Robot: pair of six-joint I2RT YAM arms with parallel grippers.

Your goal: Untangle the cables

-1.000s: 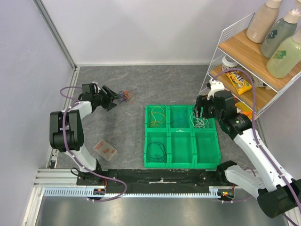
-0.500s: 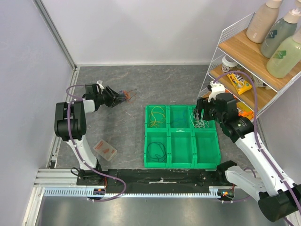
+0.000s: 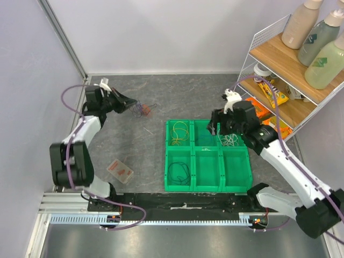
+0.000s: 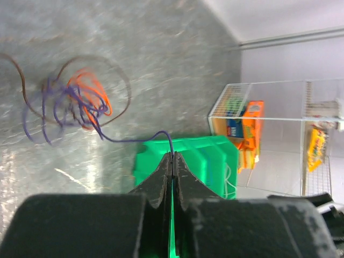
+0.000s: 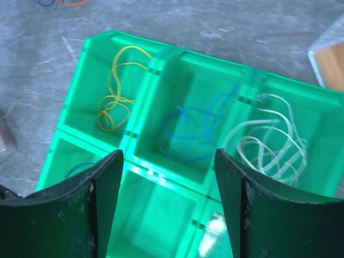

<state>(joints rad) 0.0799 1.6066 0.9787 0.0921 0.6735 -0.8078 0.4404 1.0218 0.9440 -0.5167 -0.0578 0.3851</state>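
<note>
From above, the cables [image 3: 144, 109] lie knotted on the bench [image 3: 188, 91] beyond the far-left corner of the green tray [image 3: 207, 169], with the left gripper [image 3: 131, 106] just beside them. A small box [image 3: 120, 170] sits left of the tray, a rack [image 3: 274, 51] to its right. Left wrist: jaws clenched on a purple cable [image 4: 126, 141] trailing from the knot. Right wrist: the right gripper [image 5: 166, 156], jaws released, hangs over the tray's yellow cable [image 5: 114, 107], blue cable [image 5: 188, 134] and white cable [image 5: 271, 145].

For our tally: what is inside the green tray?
Back row: yellow cable, blue cable, white cable. Front left: dark cable. Overhead, the right hand hides part of the back row.
</note>
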